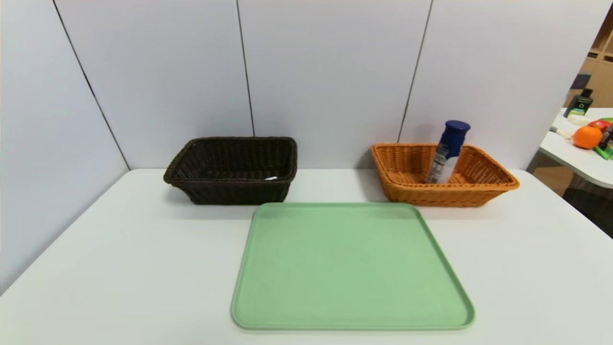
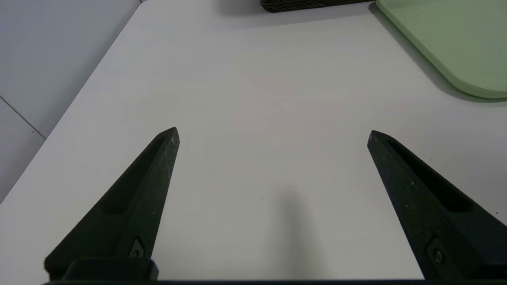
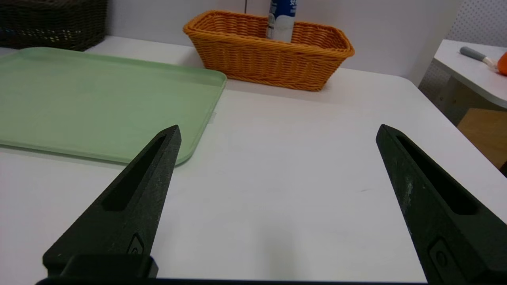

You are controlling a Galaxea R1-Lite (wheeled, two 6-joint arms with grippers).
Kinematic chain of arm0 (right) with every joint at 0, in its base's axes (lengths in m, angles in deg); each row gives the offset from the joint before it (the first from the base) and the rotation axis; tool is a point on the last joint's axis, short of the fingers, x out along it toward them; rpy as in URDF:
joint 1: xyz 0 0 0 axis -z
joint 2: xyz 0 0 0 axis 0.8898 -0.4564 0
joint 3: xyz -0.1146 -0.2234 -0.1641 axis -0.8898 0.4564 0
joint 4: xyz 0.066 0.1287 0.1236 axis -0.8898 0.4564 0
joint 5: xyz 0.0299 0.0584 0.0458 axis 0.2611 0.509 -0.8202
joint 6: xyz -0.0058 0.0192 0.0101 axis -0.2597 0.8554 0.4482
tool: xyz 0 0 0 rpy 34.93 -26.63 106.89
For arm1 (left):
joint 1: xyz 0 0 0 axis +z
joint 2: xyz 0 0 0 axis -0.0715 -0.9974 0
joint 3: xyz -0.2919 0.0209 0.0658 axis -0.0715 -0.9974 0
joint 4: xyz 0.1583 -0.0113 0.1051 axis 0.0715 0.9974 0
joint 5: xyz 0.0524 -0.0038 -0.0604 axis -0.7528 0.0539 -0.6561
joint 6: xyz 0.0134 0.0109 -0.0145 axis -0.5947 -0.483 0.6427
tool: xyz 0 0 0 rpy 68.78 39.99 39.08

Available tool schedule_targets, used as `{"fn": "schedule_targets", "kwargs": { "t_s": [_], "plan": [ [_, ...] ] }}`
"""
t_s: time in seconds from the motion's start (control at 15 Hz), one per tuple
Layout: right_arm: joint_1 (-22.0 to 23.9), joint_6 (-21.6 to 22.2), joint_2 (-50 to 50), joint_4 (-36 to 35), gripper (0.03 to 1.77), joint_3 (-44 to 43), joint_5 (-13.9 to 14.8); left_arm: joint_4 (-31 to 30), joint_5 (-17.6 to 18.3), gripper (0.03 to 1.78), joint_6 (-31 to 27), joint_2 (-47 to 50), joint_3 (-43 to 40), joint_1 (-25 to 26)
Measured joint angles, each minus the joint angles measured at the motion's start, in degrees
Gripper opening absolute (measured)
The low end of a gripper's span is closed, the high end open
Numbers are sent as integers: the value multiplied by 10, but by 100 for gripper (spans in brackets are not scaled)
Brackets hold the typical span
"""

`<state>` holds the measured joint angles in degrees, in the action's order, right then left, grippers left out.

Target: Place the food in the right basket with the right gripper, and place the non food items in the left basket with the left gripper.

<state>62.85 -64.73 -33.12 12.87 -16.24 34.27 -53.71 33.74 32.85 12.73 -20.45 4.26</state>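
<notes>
Canister is leaning in orange basket, risking toppling if bumped; both hands are hanging released over bench.

The dark brown wicker basket's front wall hides most of the small white item inside, too little showing to identify; the right wrist view's top edge cuts off the blue-and-white canister's cap
</notes>
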Motion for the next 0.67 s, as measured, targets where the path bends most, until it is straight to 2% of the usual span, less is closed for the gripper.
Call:
{"fn": "schedule_targets", "kwargs": {
  "t_s": [0.2, 0.67],
  "plan": [
    [0, 8, 0, 59, 170, 1, 15, 0, 0, 169, 1, 0, -2, 0],
    [0, 29, 0, 55, 170, 0, 19, -3, -2, 169, 20, 0, -4, 0]
  ]
}}
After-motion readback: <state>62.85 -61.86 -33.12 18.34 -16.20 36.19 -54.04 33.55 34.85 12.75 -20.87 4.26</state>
